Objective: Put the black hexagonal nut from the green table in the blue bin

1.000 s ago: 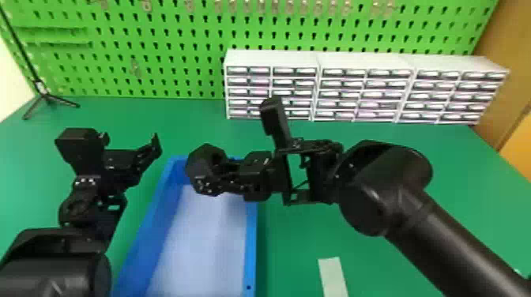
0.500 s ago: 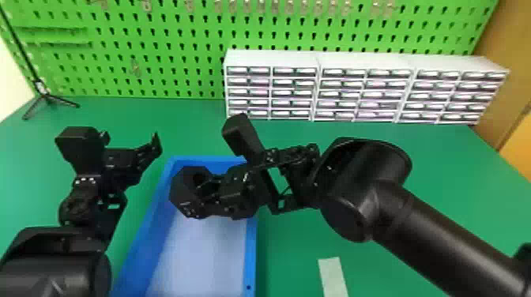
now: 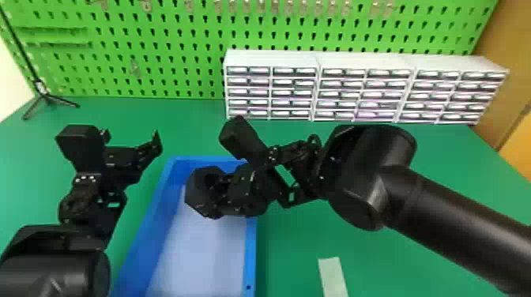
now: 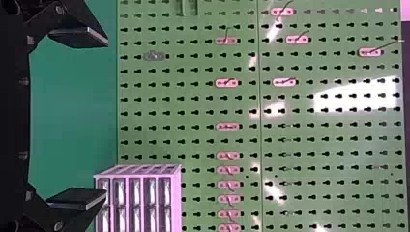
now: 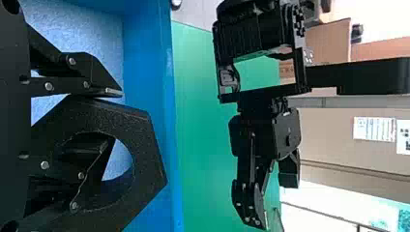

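Visibly pinched black hexagonal nut [image 5: 150,164] over the blue bin [image 3: 251,256], right gripper [image 3: 223,189] gripping its ring wall, one finger through the hole, left gripper [image 3: 131,138] spread wide beside the bin above the green table [image 3: 292,241], white drawer cabinets [image 3: 272,58] farther back, green pegboard [image 3: 170,79] behind

Has brought the right claw [image 3: 228,191] toward the counter's [image 3: 292,252] near edge over the past second, carrying the black hexagonal nut [image 3: 194,199] along. Was overlapping the far rim of the blue bin [image 3: 251,252] in the head view at first; now shows over the inside, just nearer than that rim. Swung toward the counter's left edge in the first half second, then edged slightly back toward the right edge. Has also tipped the block-shaped wrist housing [image 3: 239,138] from nearly upright to leaning toward the left edge.
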You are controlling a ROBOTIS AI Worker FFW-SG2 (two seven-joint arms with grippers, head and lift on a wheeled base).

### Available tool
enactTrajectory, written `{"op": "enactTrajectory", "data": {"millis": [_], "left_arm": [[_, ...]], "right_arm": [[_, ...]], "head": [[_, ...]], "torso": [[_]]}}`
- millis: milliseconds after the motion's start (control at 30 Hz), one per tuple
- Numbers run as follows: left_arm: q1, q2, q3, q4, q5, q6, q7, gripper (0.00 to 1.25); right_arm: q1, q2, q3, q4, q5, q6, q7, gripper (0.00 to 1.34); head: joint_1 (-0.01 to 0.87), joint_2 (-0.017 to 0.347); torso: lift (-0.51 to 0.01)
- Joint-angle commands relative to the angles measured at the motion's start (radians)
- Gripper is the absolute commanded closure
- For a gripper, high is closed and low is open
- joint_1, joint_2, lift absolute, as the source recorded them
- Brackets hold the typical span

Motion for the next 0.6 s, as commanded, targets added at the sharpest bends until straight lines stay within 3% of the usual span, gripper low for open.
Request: {"op": "enactTrajectory", "data": {"millis": [0,567], "left_arm": [[0.0,0.003,-0.003,0.002,0.0,0.0,0.0,0.18],[-0.003,0.006,-0.005,0.002,0.003,0.0,0.0,0.18]], "right_arm": [[-0.04,-0.009,0.043,-0.011,-0.009,-0.002,-0.007,1.04],[-0.05,-0.012,0.063,-0.011,-0.022,-0.012,-0.015,1.04]], "head": [[0.683,0.028],[0.683,0.028]], "torso": [[-0.096],[-0.096]]}}
